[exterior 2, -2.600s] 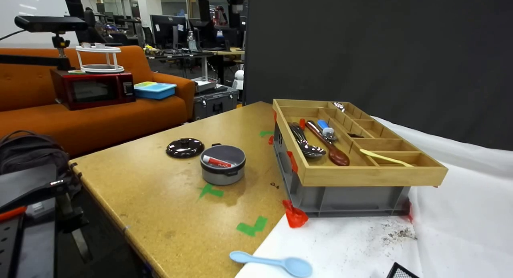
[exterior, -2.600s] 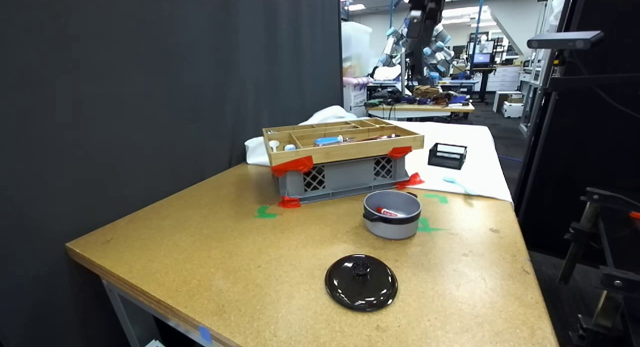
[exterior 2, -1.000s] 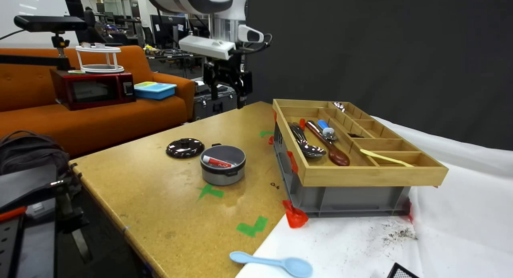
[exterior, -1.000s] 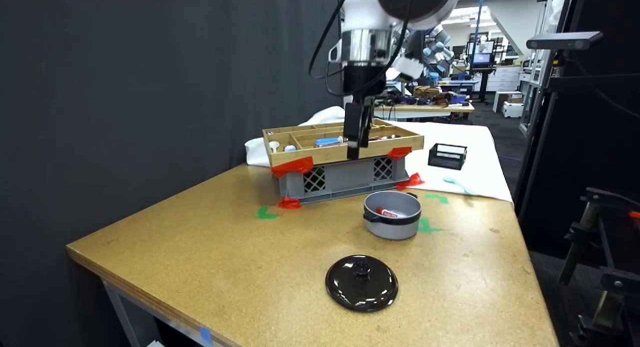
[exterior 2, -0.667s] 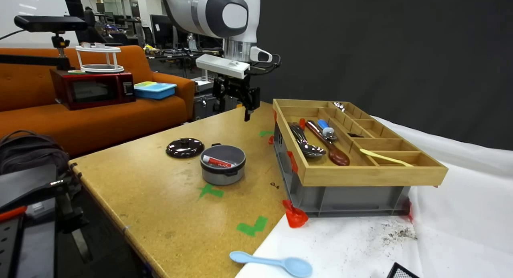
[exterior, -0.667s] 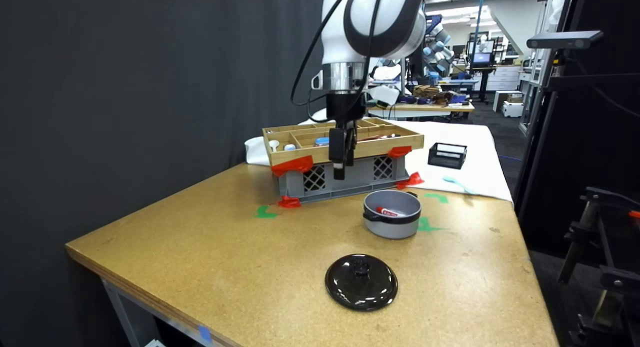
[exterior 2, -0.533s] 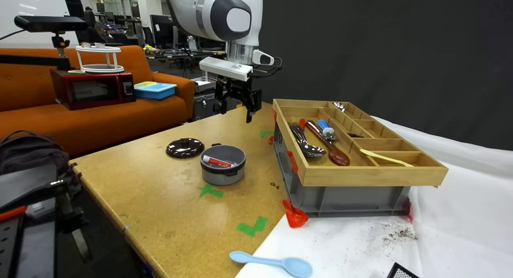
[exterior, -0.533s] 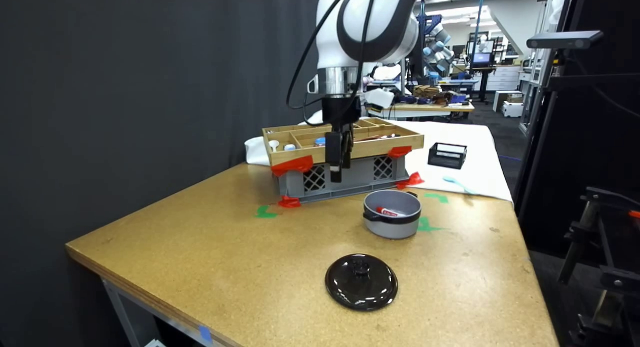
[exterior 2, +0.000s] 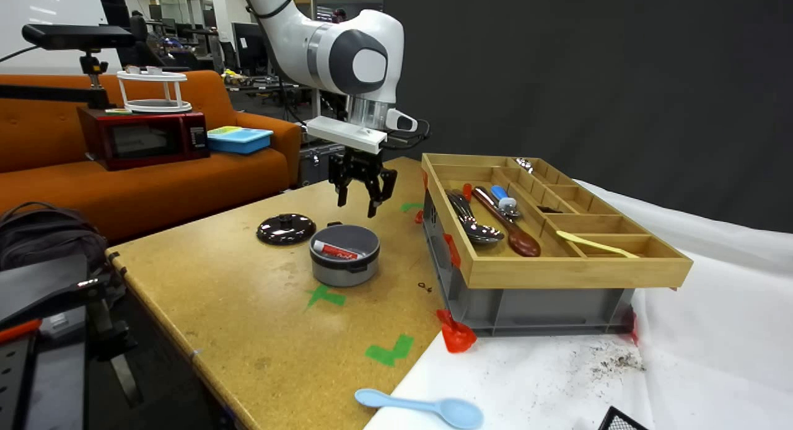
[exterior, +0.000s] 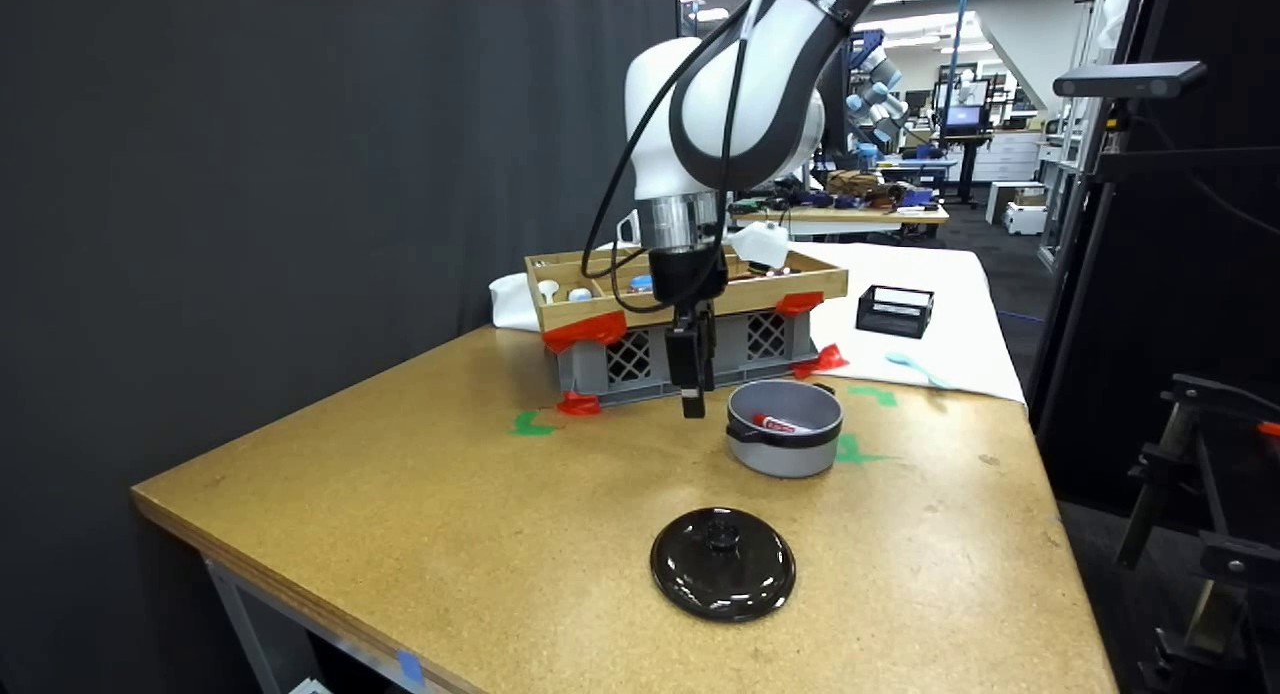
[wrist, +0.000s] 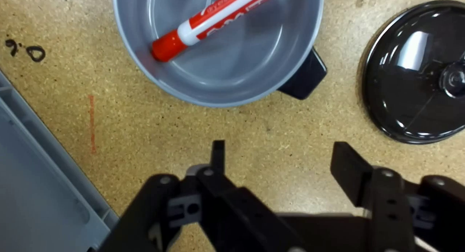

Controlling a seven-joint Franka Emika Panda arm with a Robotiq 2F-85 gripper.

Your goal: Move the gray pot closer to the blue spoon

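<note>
The black claw [wrist: 279,159] hangs spread, pinching nothing, just beside the small round gray metal pot [wrist: 232,65] that stands upright on the tan wooden surface [wrist: 152,128]. Closing it here would probably catch only air, since the pot and its black handle [wrist: 304,77] lie forward of it in the wrist view. A grip on that handle alone could let the pot swing or tip, being off-centre, and roll the red-and-white plastic marker [wrist: 216,22] lying loose inside. A wide approach might clip the glossy black round lid [wrist: 407,88], near the pot, or the gray plastic crate [exterior 2: 551,309]. Atop that crate, a divided wooden tray [exterior 2: 576,275] carries silvery metal cutlery [exterior 2: 480,233], a dark brown wooden spoon [exterior 2: 513,232], a blue-handled tool [exterior 2: 499,193] and a thin yellow utensil [exterior 2: 579,238]. The light-blue plastic spoon [exterior 2: 418,405] lies well apart from the pot, its bowl on a white sheet [exterior 2: 520,374], and overshooting the move toward it could shove it. Beyond it stands a black mesh basket [exterior: 893,321], whose contents, if any, are too small to make out.
</note>
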